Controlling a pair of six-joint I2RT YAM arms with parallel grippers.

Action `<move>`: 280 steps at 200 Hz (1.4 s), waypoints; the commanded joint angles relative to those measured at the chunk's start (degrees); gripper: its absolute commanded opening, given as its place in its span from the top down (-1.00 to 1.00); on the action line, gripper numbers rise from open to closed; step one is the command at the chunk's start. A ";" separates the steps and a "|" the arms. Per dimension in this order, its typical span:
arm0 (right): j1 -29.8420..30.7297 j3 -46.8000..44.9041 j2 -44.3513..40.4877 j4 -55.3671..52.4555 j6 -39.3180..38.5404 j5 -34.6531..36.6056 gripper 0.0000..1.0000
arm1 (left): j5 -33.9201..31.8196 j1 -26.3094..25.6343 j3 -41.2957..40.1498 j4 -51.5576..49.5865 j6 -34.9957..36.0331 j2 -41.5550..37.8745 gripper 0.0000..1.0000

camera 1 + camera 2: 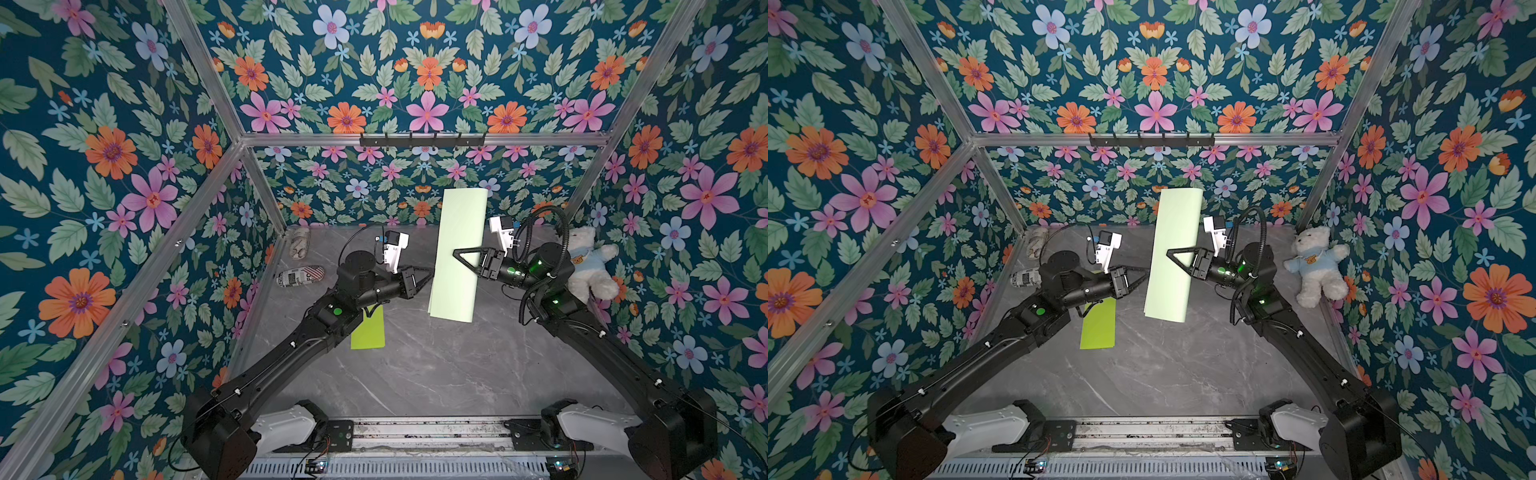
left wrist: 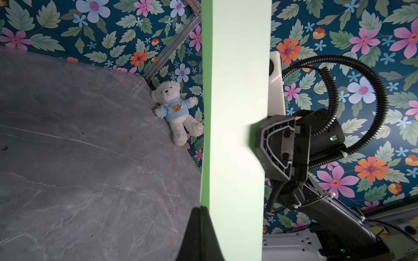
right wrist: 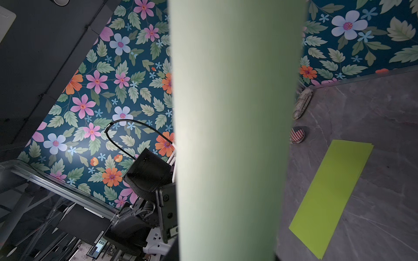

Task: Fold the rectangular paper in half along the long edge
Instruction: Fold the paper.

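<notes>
Your paper point(image 1: 459, 216) hangs mid-air toward 12 o'clock, doubled loosely, uncreased; left gripper point(image 1: 430, 276) pinches its 9 o'clock edge; right gripper point(image 1: 459, 254) straddles the 3 o'clock bend, can't tell if clamped; creasing left to do.

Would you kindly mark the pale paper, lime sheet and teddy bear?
pale paper point(image 1: 461, 224): a top view, upper middle.
lime sheet point(image 1: 368, 334): a top view, lower half.
teddy bear point(image 1: 582, 261): a top view, blue shirt.

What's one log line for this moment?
pale green paper: upright, bent over | left jaws: shut on its edge | right jaws: straddling it
</notes>
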 commanded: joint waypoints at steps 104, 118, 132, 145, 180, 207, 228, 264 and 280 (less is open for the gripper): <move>-0.04 -1.46 -0.97 4.39 1.14 2.79 0.44 | 0.55 0.04 -0.93 1.45 0.24 -0.84 1.00; 0.04 -1.39 -0.96 4.21 1.10 2.76 0.44 | 0.55 0.04 -1.01 1.46 0.20 -0.86 1.00; -0.02 -1.13 -0.89 3.65 0.79 2.56 0.45 | 0.49 0.04 -1.02 1.46 0.19 -0.95 1.00; 0.02 -0.93 -0.79 3.16 0.70 2.36 0.45 | 0.43 0.04 -1.02 1.43 0.20 -0.95 1.00; 0.04 -0.40 -0.29 2.44 0.17 1.03 0.40 | 0.37 0.04 -0.74 1.46 0.38 -0.94 1.00; 0.00 -0.48 -0.26 2.72 0.26 0.82 0.38 | 0.55 0.04 -0.75 1.68 0.32 -0.77 1.00; 0.10 -0.41 -0.07 2.65 0.13 0.61 0.38 | 0.55 0.04 -0.82 1.72 0.24 -0.68 1.00; 0.54 0.04 0.32 1.57 -0.62 0.43 0.44 | 0.41 0.04 -0.84 1.72 0.24 -0.68 1.00; 0.50 -0.05 0.22 1.56 -0.52 0.68 0.51 | 0.46 0.04 -1.02 1.88 0.21 -0.68 1.00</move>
